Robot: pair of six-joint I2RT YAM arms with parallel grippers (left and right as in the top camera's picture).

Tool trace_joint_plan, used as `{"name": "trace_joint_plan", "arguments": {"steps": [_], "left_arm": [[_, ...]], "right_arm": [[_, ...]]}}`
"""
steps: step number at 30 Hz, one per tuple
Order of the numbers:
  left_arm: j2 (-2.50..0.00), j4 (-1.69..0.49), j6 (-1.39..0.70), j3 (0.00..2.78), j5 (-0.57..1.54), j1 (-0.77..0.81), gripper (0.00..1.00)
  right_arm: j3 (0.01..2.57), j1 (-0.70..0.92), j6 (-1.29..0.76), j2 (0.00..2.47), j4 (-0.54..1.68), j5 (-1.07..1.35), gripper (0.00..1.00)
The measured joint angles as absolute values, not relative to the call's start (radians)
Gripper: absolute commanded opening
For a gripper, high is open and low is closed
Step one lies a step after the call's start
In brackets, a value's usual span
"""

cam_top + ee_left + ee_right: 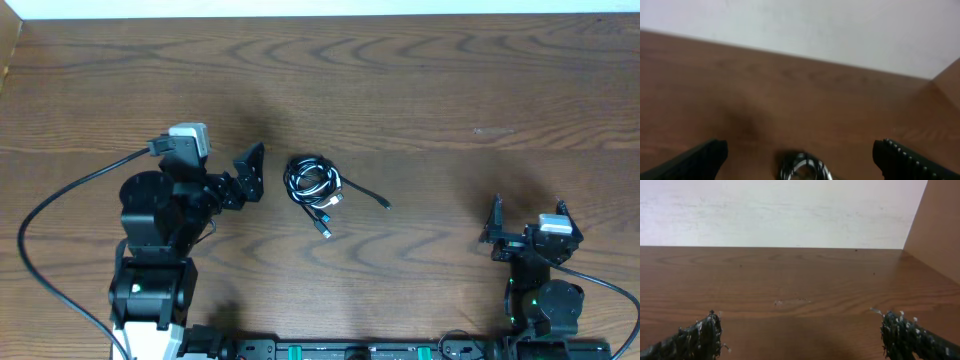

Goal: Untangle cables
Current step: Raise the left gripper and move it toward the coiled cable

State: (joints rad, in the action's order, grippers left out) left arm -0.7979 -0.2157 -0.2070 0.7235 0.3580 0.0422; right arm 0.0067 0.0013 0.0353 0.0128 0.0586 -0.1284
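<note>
Tangled thin black and white cables (315, 187) on brown wooden surface (450, 80), at 3 o'clock near the wide-open, empty left pincer (245, 178), right pincer (528, 222) well apart at the cables' 3 o'clock, also wide-open, empty

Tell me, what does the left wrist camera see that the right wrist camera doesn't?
Left wrist only: the coiled cables, black and white, low in the frame. Right wrist only: a pale scuff on the wood. Both: the wooden table, a white wall, and an open pincer, the left pincer in one, the right pincer in the other.
</note>
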Motion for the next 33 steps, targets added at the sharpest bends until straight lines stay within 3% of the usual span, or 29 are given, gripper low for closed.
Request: {"name": "trace_joint_plan", "arguments": {"steps": [19,25,26,29,33], "left_arm": [[-0.89,-0.36,-0.207,0.723,0.365,0.042,1.0],[-0.891,-0.402,-0.21,0.723,0.368,0.042,0.72],[-0.893,-0.409,-0.208,0.723,0.369,0.042,0.62],[-0.91,-0.428,-0.21,0.723,0.369,0.042,0.08],[-0.94,-0.442,-0.209,0.723,0.369,0.042,0.08]], "right_arm": [[0.007,0.001,0.036,0.013,0.059,-0.128,0.99],[0.007,0.001,0.035,0.013,0.059,-0.128,0.99],[0.007,0.001,0.036,0.013,0.058,-0.128,0.99],[0.007,0.001,0.036,0.013,0.059,-0.128,0.99],[0.007,0.001,0.036,0.013,0.059,-0.128,0.99]]}}
